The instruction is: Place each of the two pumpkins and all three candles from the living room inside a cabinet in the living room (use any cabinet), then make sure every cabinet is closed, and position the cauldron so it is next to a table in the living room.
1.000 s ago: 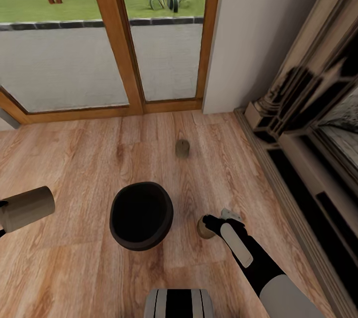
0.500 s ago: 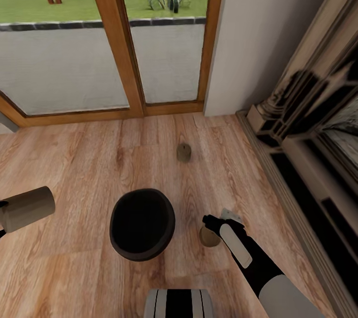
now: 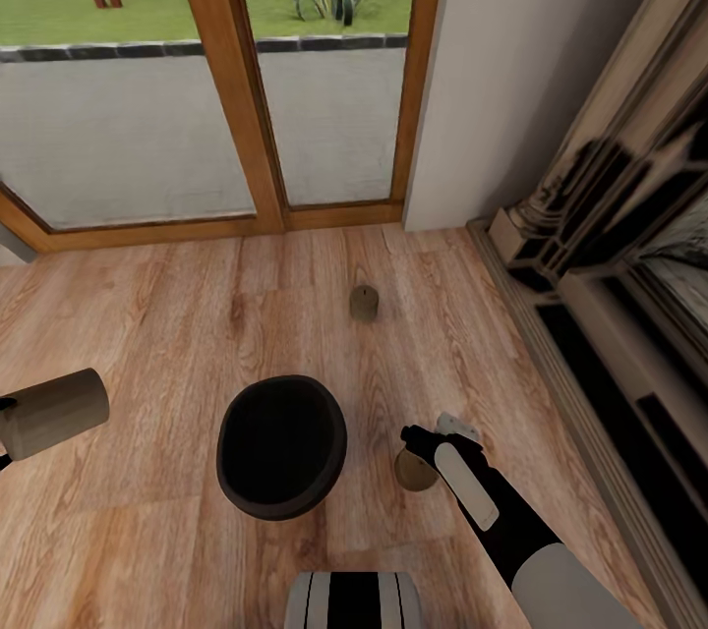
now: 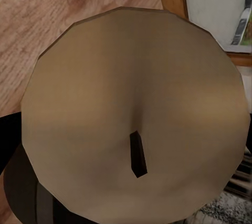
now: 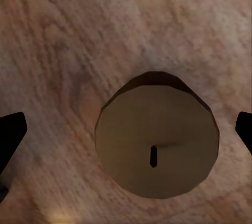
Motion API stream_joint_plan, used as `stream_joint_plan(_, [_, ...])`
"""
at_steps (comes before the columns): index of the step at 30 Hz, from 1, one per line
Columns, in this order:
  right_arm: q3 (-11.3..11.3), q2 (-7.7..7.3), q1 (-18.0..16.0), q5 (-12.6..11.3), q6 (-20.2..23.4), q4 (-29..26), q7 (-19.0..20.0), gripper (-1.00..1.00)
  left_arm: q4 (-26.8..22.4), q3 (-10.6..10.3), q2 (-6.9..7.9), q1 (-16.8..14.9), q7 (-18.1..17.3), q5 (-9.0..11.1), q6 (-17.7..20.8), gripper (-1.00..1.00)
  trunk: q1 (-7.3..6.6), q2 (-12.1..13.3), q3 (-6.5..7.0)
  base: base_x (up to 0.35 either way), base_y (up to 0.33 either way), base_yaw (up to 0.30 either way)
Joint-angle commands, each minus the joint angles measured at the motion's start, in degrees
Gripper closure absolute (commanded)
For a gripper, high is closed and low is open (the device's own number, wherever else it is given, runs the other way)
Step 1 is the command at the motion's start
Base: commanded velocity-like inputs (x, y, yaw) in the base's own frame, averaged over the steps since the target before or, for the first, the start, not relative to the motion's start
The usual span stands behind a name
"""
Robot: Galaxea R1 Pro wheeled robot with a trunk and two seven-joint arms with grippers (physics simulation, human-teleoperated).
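Home living room, wood floor, glazed garden doors, fireplace

Matt black cauldron on grainy, lightly glossy wood floor

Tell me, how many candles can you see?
3. One stubby tan candle is held in the left pincer, one stands on the wooden floor under the right pincer, one stands near the glass doors.
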Motion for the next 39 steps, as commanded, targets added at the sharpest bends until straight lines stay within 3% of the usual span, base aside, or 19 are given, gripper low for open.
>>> stream_joint_plan(1, [0.13,-0.01,-0.05,-0.36,0.08,0.02,-0.42,-1.00,-0.06,0.07,0.02,0.05,0.56,0.63,0.07,1.00,-0.01,-0.02,-0.03,0.001,0.000,0.000])
stream_joint_plan(9, [0.13,-0.01,-0.18,-0.15,0.00,2.77,-0.35,-1.00,-0.06,0.07,0.00,0.05,0.56,0.62,0.07,1.00,-0.01,-0.02,-0.03,0.000,0.000,0.000])
stream_joint_plan(20, [0.28,0.03,-0.22,-0.02,-1.83,3.53,-0.33,-1.00,-0.06,0.07,-0.16,0.05,0.56,0.59,0.07,1.00,0.28,-0.16,-2.47,0.000,0.000,0.000])
stream_joint_plan(39, [0.46,0.04,-0.28,-0.04,-2.02,3.74,0.93,-1.00,-0.07,0.07,-0.25,0.05,0.56,0.58,0.07,1.00,0.28,-0.16,-2.47,0.000,0.000,0.000])
